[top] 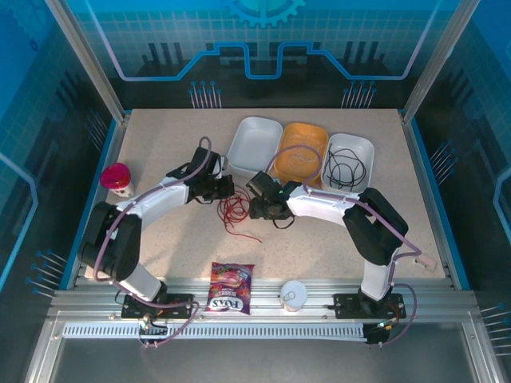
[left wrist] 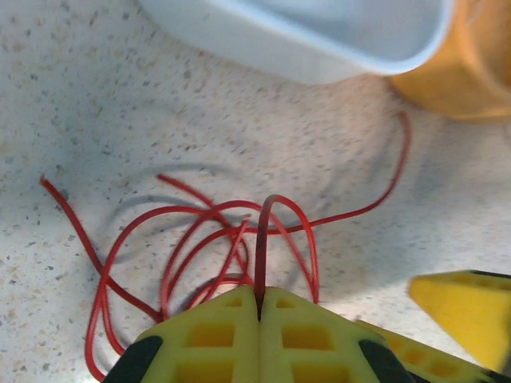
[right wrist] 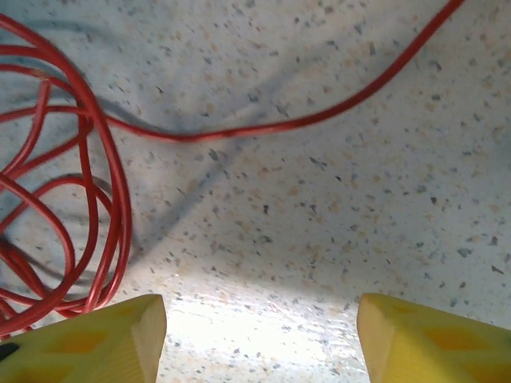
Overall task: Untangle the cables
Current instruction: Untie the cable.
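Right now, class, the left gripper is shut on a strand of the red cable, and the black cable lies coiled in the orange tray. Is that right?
Not quite. The top view shows the black cable coiled in the white tray right of the orange tray. The rest stands: the left gripper is shut on a strand of the red cable.

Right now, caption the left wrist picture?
Shut yellow left gripper pinches a thin red cable over the speckled tabletop.
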